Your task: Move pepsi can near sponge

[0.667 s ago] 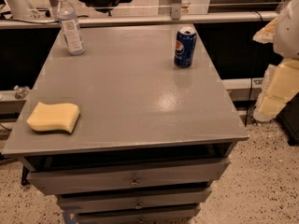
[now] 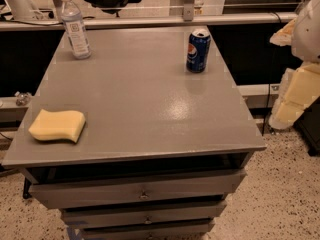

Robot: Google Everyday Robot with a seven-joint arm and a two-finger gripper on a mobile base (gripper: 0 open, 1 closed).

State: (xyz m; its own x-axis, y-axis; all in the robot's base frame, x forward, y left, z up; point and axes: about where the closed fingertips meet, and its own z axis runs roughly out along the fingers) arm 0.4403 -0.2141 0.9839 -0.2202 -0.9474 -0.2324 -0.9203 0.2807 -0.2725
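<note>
Gripper (image 2: 293, 100) hangs right of table (image 2: 150, 104); water bottle (image 2: 75, 28) far behind sponge (image 2: 57, 125).

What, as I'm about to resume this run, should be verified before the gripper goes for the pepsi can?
1. The pepsi can stands upright at the far right of the table: ok.
2. The sponge lies flat near the front left corner, with room beside it: ok.
3. Surface between can and sponge is bare: ok.
4. The water bottle stands at the far left corner, off that line: ok.
5. The gripper is off the table's right side, apart from the can: ok; ready to grasp: cannot tell.
</note>
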